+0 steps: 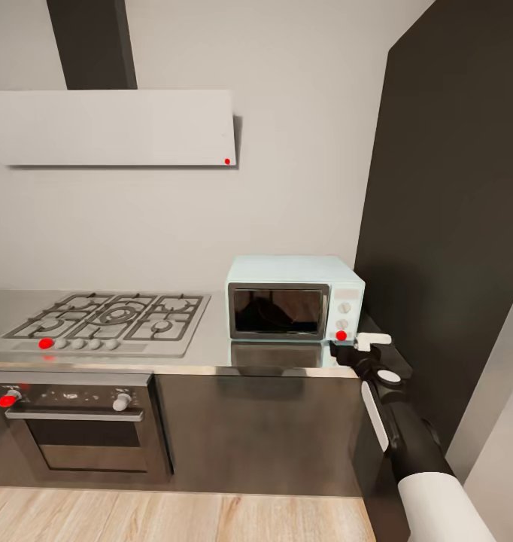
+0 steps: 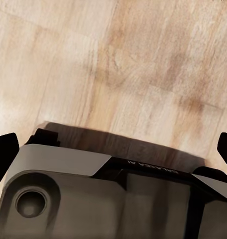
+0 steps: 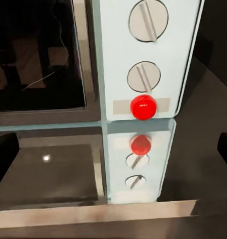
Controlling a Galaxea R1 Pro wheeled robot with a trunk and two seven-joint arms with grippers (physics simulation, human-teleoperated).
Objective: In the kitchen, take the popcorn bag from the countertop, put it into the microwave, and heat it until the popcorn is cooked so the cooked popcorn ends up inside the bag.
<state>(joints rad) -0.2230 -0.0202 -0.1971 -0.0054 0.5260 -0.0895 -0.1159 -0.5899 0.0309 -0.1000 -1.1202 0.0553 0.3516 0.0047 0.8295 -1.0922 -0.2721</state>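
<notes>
The mint-blue microwave [image 1: 294, 297] stands on the steel countertop [image 1: 211, 355] with its dark glass door shut. My right gripper [image 1: 345, 346] hovers just in front of the red button [image 1: 341, 335] at the foot of the white knob panel. In the right wrist view that red button [image 3: 143, 106] sits below two knobs [image 3: 143, 77], and the right gripper [image 3: 113, 152] is open with nothing between its fingertips [image 3: 3, 154]. The left gripper [image 2: 113, 149] is open over the wooden floor [image 2: 143, 59]. The popcorn bag and the popcorn are out of view.
A gas hob [image 1: 110, 320] lies left of the microwave, with the steel oven [image 1: 80, 425] under it and a white hood [image 1: 110, 128] above. A tall dark cabinet [image 1: 452, 226] rises close on the right. The robot's base [image 2: 93, 194] is below the left gripper.
</notes>
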